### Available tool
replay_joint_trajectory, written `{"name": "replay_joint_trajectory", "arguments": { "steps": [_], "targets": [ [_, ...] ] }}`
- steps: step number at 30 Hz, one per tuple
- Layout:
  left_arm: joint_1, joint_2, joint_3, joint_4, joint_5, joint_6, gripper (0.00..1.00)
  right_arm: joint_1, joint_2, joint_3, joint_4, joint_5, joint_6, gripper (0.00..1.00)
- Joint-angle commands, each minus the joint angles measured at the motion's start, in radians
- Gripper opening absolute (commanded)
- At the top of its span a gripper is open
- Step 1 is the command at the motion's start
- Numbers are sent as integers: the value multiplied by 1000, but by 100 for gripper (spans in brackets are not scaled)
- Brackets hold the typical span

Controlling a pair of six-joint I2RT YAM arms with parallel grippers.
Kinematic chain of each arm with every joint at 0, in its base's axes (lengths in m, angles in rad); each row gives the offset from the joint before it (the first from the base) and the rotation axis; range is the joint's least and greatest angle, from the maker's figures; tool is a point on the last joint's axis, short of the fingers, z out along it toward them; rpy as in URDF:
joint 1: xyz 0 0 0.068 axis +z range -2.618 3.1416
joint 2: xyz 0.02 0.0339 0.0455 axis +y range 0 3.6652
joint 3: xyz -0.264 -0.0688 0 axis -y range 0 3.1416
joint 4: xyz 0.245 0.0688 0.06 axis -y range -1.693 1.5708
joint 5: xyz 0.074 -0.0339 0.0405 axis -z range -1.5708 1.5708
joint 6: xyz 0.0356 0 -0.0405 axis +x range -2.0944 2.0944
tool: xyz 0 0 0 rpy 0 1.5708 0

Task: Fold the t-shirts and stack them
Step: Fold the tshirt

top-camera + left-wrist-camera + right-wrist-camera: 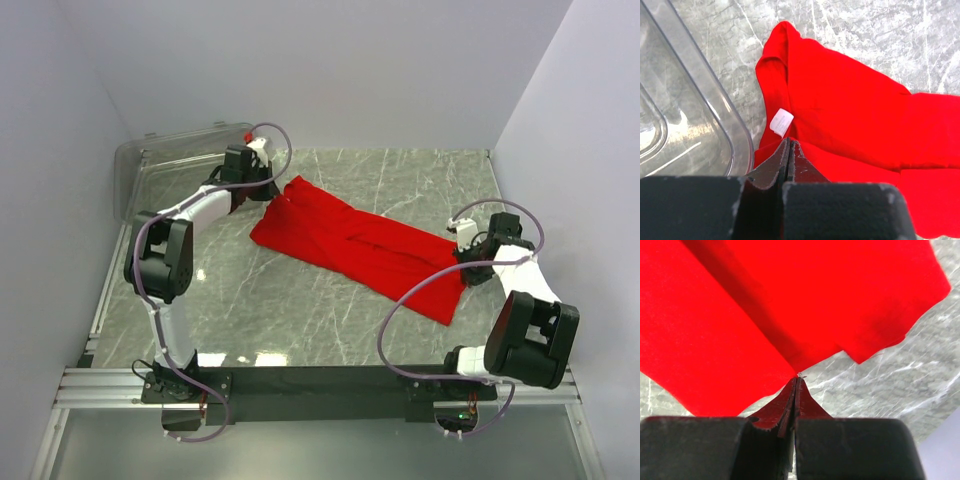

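One red t-shirt (pixel 350 245) lies as a long folded strip running diagonally across the marble table, from far left to near right. My left gripper (pixel 270 186) is at its collar end. In the left wrist view the jaws are pressed together at the tips (pixel 789 141), just below the white neck label (pixel 781 121). The t-shirt cloth (pixel 850 110) rises to them in a pinched ridge. My right gripper (pixel 462 256) is at the hem end. Its jaws (pixel 799 375) are shut on the very edge of the t-shirt (pixel 715 340), and the two hem lines run to a point at the tips.
A clear plastic bin (pixel 180 160) stands at the far left, close beside the left gripper, and its rounded rim (pixel 735 145) nearly touches the shirt. White walls close in the left, back and right sides. Bare marble (pixel 300 320) lies between the shirt and the arm bases.
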Motion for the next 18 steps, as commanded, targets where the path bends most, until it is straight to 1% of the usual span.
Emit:
{"name": "replay_joint_trajectory", "arguments": {
  "steps": [1,18],
  "targets": [
    [-7,17,54,20,6,16,1,4,19,48,43,6,13,0],
    [-15,63,94,0,-21,24,1,3,48,56,50,17,19,0]
  ]
}}
